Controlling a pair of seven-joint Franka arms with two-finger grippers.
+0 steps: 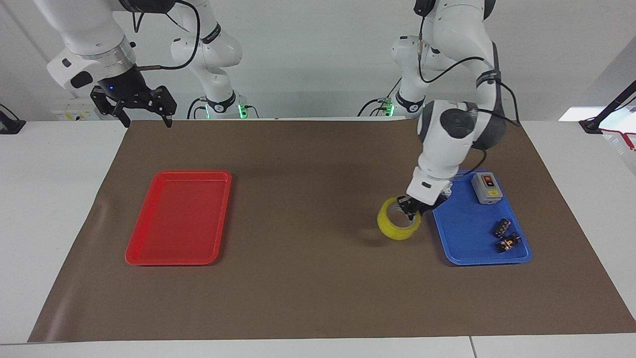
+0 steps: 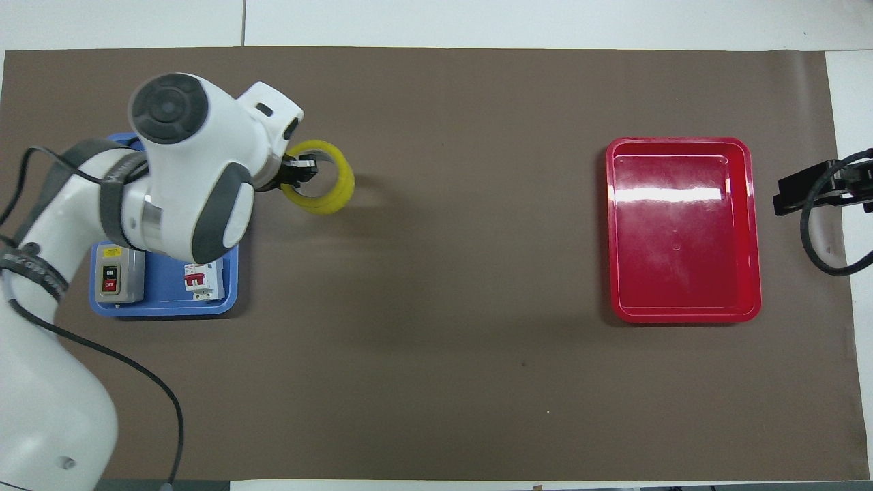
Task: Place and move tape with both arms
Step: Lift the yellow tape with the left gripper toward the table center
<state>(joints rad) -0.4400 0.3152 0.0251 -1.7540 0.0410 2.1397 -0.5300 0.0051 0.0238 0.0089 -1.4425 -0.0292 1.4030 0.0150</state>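
The left end effector [image 1: 410, 209] holds the tape [image 1: 397, 226] clamped beside the blue tray [image 1: 464, 238], where a switch box [image 2: 119, 273] reads ON/OFF; the right end effector [image 1: 144, 118] waits, fingers apart.

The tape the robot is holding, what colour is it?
Yellow. The tape shows best in the facing view.

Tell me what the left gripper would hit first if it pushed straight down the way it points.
Probably the brown mat: the left gripper, holding the tape roll, points down beside the blue tray.
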